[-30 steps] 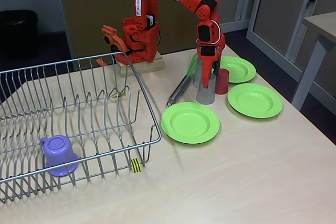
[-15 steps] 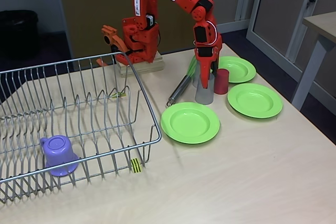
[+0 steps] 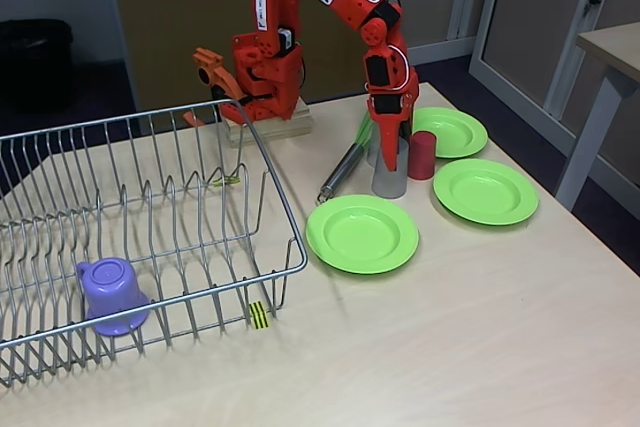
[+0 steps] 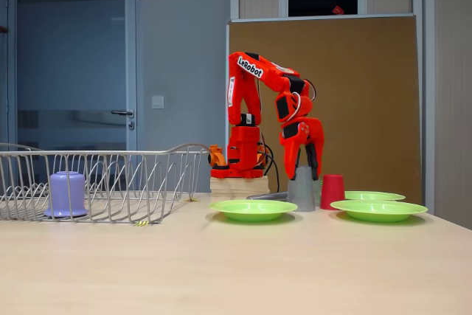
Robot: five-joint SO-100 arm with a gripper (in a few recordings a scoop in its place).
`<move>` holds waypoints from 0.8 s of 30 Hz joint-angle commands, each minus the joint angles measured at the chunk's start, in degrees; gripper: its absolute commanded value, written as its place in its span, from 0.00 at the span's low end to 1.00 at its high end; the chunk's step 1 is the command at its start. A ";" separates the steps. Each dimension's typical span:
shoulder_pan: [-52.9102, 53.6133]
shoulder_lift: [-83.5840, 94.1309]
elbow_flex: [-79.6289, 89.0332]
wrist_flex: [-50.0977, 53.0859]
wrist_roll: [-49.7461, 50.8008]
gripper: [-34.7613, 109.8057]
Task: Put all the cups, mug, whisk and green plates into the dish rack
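One grey cup [image 3: 390, 180] sits upside down with the gripper [image 3: 392, 152] straddling its top, can't tell if it's clenched. Purple mug [image 3: 112, 293] sits in the dish rack [image 3: 282, 209] on the left.

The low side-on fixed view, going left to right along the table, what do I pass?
Purple mug inside the dish rack → nearest green plate → grey cup under the gripper → red cup → green plate at the right.
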 commanded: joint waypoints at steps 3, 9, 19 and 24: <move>0.79 1.85 2.37 -1.41 -0.88 0.41; 1.93 1.76 4.92 -4.39 -3.08 0.37; 3.69 2.46 0.88 0.79 -8.26 0.33; 6.33 2.46 -8.26 11.25 -14.68 0.33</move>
